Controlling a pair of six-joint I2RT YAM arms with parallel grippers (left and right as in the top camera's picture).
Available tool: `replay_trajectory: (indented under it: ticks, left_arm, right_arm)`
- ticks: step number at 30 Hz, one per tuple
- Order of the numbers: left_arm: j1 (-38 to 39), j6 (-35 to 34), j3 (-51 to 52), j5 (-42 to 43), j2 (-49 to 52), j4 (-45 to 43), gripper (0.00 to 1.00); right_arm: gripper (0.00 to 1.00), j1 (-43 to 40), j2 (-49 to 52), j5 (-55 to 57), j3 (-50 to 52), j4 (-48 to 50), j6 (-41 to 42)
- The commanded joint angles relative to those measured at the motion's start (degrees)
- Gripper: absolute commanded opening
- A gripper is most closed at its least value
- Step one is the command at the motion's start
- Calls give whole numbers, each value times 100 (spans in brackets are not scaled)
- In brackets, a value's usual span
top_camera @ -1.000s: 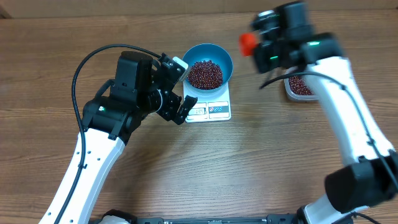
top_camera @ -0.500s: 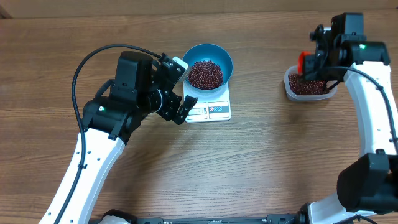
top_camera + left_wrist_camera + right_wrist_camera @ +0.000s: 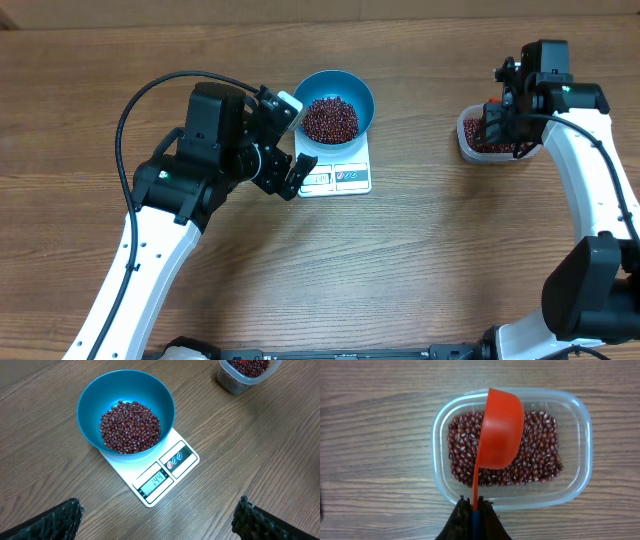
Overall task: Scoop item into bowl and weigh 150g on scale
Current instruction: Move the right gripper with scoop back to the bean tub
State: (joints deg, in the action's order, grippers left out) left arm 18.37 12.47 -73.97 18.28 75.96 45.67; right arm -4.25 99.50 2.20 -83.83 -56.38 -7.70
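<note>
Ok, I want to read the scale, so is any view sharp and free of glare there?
Left wrist: scale sharp, no glare, display reads 144. Overhead: display too small to read. Right wrist: no scale; red scoop crisp, right gripper dark and soft at the bottom edge.

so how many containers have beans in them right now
2. One is the blue bowl, sitting on the scale about midway across the table. The other is the clear tub at the right, under the red scoop. No others show in any view.
</note>
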Motion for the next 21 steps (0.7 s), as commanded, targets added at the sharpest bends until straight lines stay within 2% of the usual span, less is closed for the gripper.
replay_trajectory:
  ticks: [1, 13, 21]
  left_arm:
    - [2, 127, -76, 79, -66, -2, 99]
    - [2, 127, -76, 79, -66, -2, 99]
    - [2, 127, -76, 79, -66, -2, 100]
  right_arm:
    - [4, -7, -37, 289, 127, 136, 22]
    - [4, -7, 229, 326, 402, 278, 17]
    - [4, 0, 345, -496, 402, 271, -72]
